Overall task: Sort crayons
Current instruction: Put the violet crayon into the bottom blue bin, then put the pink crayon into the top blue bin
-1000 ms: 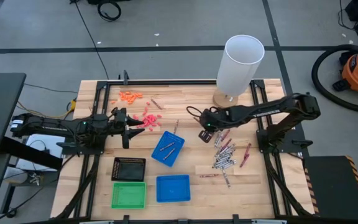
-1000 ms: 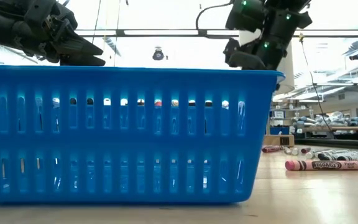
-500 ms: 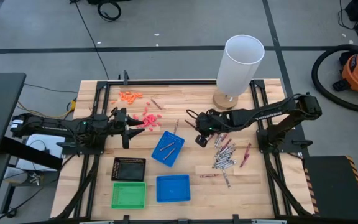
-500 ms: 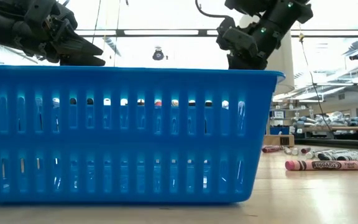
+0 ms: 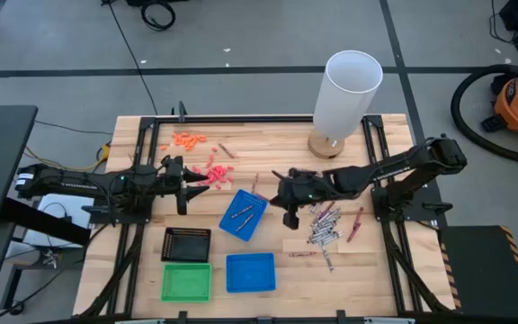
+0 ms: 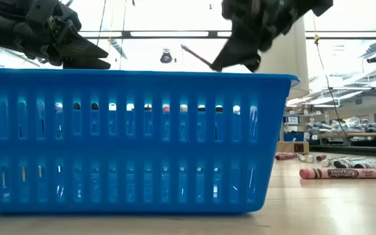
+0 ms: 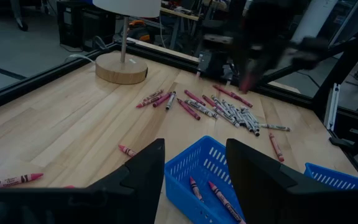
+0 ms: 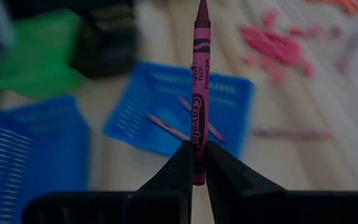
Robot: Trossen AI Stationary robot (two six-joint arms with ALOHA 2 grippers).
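- right gripper (image 8: 197, 163) was clamped on a magenta crayon (image 8: 199, 93), just right of the tilted blue tray (image 5: 229, 223)
- that tray held two crayons
- loose crayon pile (image 5: 324, 225) lay right of it
- left gripper (image 7: 194, 165) was partly open and empty, near the pink bits (image 5: 216, 171)

The high view looks down at a slant on the whole table (image 5: 268, 135). The low view sits at table height, very close behind a blue basket (image 6: 129, 140) that fills most of it. Each wrist view looks forward along its own arm, and both share with the high view the tilted blue tray (image 7: 213, 180) (image 8: 179, 115) (image 5: 243, 214).
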